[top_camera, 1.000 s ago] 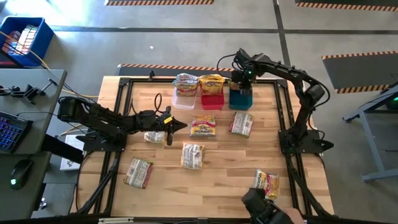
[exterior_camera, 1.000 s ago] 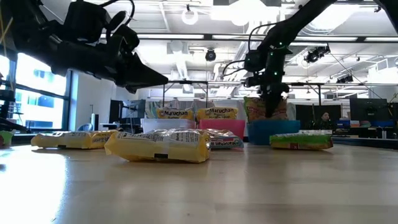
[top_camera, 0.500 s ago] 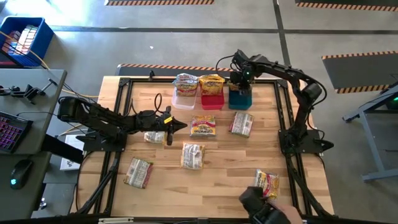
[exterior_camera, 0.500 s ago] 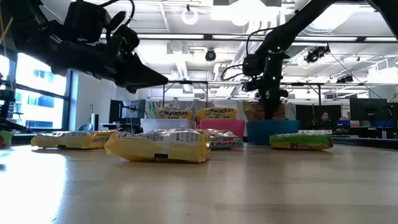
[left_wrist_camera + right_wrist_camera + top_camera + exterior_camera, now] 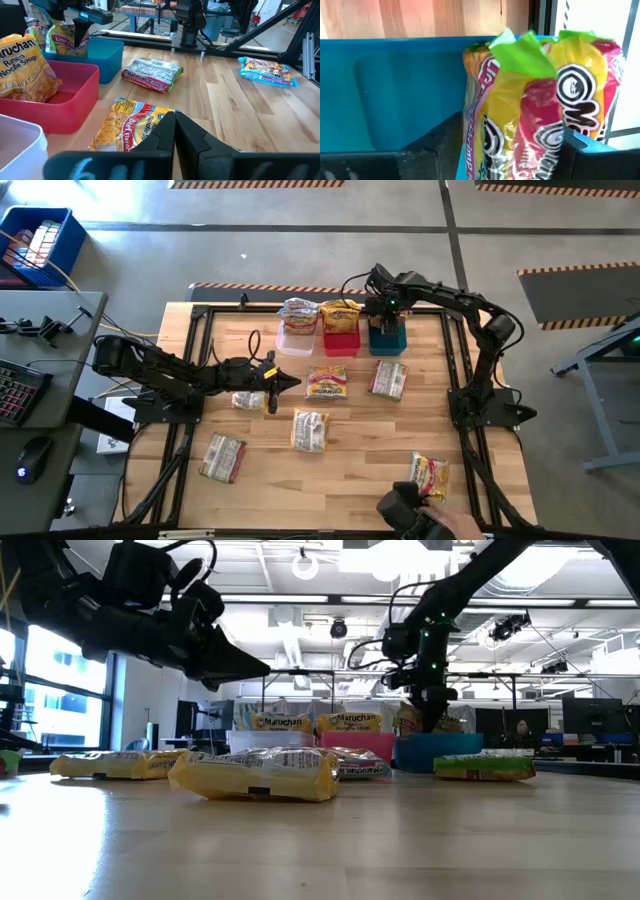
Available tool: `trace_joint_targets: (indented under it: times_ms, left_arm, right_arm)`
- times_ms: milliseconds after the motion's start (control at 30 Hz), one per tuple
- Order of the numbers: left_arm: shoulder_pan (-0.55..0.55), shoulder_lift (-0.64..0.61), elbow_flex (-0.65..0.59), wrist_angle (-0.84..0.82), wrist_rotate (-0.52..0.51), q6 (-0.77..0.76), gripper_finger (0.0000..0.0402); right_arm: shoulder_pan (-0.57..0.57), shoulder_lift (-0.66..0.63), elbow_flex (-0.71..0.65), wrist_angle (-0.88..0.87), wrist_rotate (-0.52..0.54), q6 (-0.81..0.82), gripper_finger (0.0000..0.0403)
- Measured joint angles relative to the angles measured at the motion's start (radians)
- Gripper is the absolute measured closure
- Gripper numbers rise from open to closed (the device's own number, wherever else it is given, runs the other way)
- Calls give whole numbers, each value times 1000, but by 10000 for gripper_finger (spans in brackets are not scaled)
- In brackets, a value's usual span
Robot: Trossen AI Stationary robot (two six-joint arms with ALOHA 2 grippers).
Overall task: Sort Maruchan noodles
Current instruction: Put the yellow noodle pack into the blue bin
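Observation:
Several Maruchan noodle packets lie flat on the wooden table (image 5: 370, 435), among them a yellow-orange one (image 5: 327, 383) and a silvery one (image 5: 388, 379). At the far edge stand a clear bin (image 5: 296, 342), a red bin (image 5: 341, 343) and a teal bin (image 5: 387, 338), each with a packet upright inside. My right gripper (image 5: 512, 145) points down into the teal bin, open, one finger on each side of a red, yellow and green packet (image 5: 535, 110). My left gripper (image 5: 290, 383) hovers shut above the table's left middle, holding nothing. My right gripper comes down from above around the upright packet's top part (image 5: 485, 135), with one finger (image 5: 440, 145) on one flat side and the other (image 5: 592, 155) on the opposite side. I cannot tell whether either finger touches it. The packet stands in the teal bin (image 5: 395, 85).
Another packet (image 5: 248, 400) lies under my left arm. Packets also lie at mid table (image 5: 310, 430), near left (image 5: 223, 457) and near right (image 5: 429, 474). A person's bare hand (image 5: 410, 512), holding a dark object, is at the near edge. A black frame (image 5: 462, 360) rims the table.
The red, yellow and green packet has sunk lower into the teal bin, so less of it shows above the rim. My right gripper has tipped a little over the bin. The person's hand at the near edge has shifted slightly toward the table's left.

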Motion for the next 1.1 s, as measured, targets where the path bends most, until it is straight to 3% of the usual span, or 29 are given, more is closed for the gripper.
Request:
trace_joint_targets:
  times_ms: [233, 633, 1100]
  left_arm:
    - [0, 0, 0, -24, 16, -7, 401]
    - [0, 0, 0, -25, 17, -8, 401]
    - [-7, 0, 0, -25, 17, -8, 401]
  right_arm:
    - [7, -24, 0, 2, 56, 0, 199]
    - [4, -140, 1, 4, 16, 91, 207]
    - [5, -70, 1, 46, -62, 98, 386]
